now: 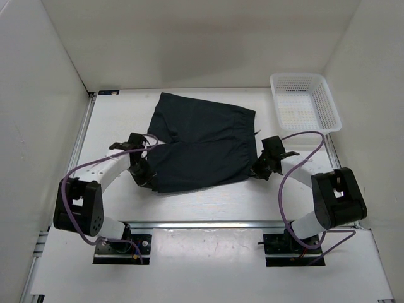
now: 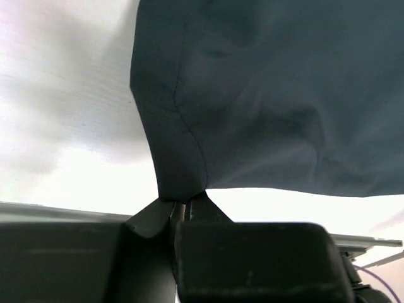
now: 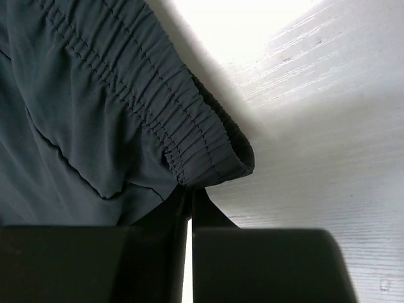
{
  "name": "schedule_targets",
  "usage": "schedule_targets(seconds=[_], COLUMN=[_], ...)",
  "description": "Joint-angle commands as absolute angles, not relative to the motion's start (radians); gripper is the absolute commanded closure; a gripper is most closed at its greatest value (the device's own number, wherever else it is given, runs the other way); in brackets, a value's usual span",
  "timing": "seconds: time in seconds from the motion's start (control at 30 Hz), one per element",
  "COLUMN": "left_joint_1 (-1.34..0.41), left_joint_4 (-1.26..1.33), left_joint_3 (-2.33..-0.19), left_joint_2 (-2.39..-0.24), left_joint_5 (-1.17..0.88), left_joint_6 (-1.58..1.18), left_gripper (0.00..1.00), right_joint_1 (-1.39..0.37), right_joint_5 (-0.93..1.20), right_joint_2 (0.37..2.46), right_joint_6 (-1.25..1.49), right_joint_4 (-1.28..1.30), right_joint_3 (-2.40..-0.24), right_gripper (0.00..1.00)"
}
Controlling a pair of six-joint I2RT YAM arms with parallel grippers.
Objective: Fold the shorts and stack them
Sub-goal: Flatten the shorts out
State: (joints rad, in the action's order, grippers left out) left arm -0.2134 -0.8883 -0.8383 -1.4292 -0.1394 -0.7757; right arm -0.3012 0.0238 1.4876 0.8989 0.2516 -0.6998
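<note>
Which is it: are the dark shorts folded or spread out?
Spread out. The shorts lie open, both legs showing side by side; the left pincer and right pincer just pinch near corners.

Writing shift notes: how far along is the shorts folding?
Done: only laying out; the shorts lie spread on the table, no fold visible. In hand: the left gripper pinches the near leg corner, the right gripper the near waistband corner. Left: all folding and stacking.
</note>
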Motion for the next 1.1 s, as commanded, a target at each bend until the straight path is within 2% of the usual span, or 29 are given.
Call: schedule_targets(seconds=[0.0,0.23,0.3,0.33,0.43,0.57,0.63,0.83,0.87,0.97,1.0,1.07], left_joint_1=[-0.218,-0.218,-0.218,-0.218,-0.218,-0.209,-0.209,-0.218,-0.218,-0.229,-0.239,-0.249], left_joint_4=[-0.963,-1.014,-1.014,-1.014,-1.014,-1.002,-0.991,-0.979,-0.963,-0.953,-0.953,-0.943], left_joint_3=[-0.970,-1.167,-1.192,-1.201,-1.210,-1.200,-1.200,-1.167,-1.155,-1.170,-1.189,-1.201], left_joint_2=[-1.388,-1.528,-1.548,-1.548,-1.559,-1.580,-1.589,-1.577,-1.577,-1.632,-1.653,-1.709], left_joint_5=[-0.063,-0.035,-0.060,-0.060,-0.060,-0.078,-0.078,-0.023,-0.040,-0.067,-0.069,-0.049], left_joint_6=[-0.764,-0.715,-0.704,-0.704,-0.695,-0.695,-0.695,-0.683,-0.674,-0.631,-0.621,-0.621], left_gripper=[0.90,0.90,0.79,0.63,0.59,0.59,0.89,0.89,0.81,0.41,0.31,0.30], right_joint_1=[-0.299,-0.299,-0.299,-0.299,-0.299,-0.299,-0.299,-0.299,-0.299,-0.299,-0.299,-0.299], right_joint_5=[-0.023,-0.069,-0.069,-0.069,-0.069,-0.069,-0.069,-0.078,-0.078,-0.078,-0.078,-0.078], right_joint_2=[1.470,1.414,1.405,1.405,1.405,1.405,1.405,1.396,1.396,1.396,1.396,1.396], right_joint_6=[0.885,0.885,0.885,0.885,0.876,0.867,0.867,0.857,0.857,0.857,0.857,0.857], right_joint_4=[0.261,0.291,0.291,0.291,0.301,0.310,0.310,0.319,0.319,0.319,0.319,0.319], right_joint_3=[-0.709,-0.670,-0.670,-0.670,-0.670,-0.670,-0.670,-0.680,-0.680,-0.680,-0.680,-0.680], right_gripper=[1.00,1.00,1.00,1.00,1.00,1.00,1.00,1.00,1.00,1.00,1.00,1.00])
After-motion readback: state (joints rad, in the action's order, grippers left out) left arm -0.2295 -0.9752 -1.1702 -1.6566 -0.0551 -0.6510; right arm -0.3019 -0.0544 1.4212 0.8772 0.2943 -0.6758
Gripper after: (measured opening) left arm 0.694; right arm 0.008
